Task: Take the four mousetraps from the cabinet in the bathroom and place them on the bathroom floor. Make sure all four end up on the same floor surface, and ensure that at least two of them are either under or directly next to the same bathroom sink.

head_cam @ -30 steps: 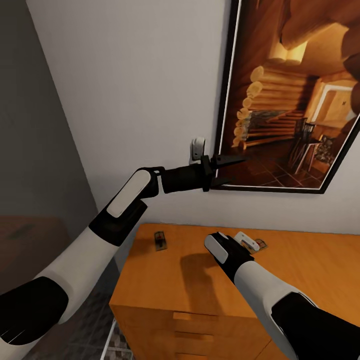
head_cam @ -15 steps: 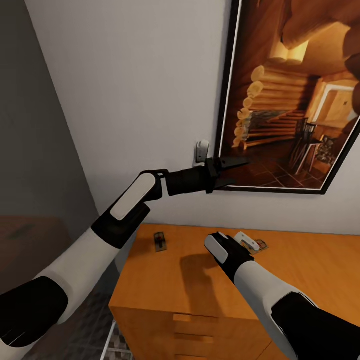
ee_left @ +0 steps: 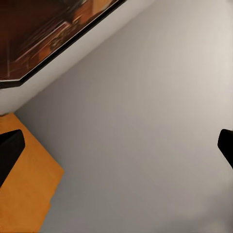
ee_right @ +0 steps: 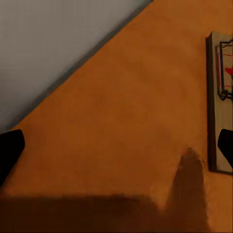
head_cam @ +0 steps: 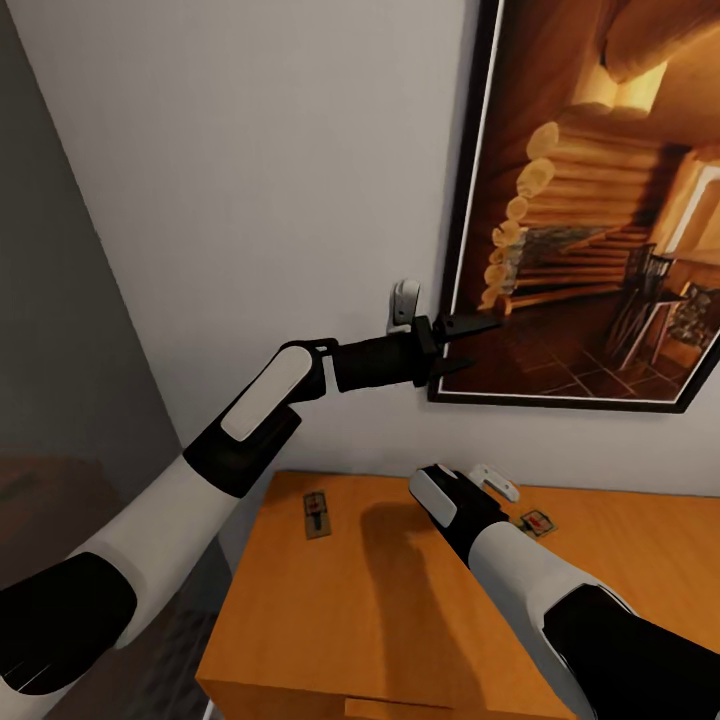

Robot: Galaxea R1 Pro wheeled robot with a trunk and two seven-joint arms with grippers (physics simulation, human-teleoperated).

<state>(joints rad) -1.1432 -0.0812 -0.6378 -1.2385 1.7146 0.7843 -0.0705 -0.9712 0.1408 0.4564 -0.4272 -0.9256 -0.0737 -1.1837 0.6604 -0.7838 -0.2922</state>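
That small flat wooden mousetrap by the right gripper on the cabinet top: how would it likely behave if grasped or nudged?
The small flat brown wooden mousetrap looks like a stiff, thin board, so it probably won't flex. Lying flat on the smooth orange-brown cabinet top, it would likely slide rather than tip or roll. Its low profile may make gripping its edges awkward for the open right gripper.

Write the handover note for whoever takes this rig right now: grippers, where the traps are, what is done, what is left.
Left gripper: open, empty, raised in front of the framed picture on the wall.
Right gripper: open, empty, low over the cabinet top.
Mousetraps: two in sight, both lying flat on the cabinet top. One sits near its back left corner; the other lies just beside the right gripper, and the right wrist view shows it close by one fingertip.
Done: nothing visibly placed; no trap is held.
Left: grab the trap by the right gripper, find the other two, put all four on the bathroom floor, at least two by the sink.
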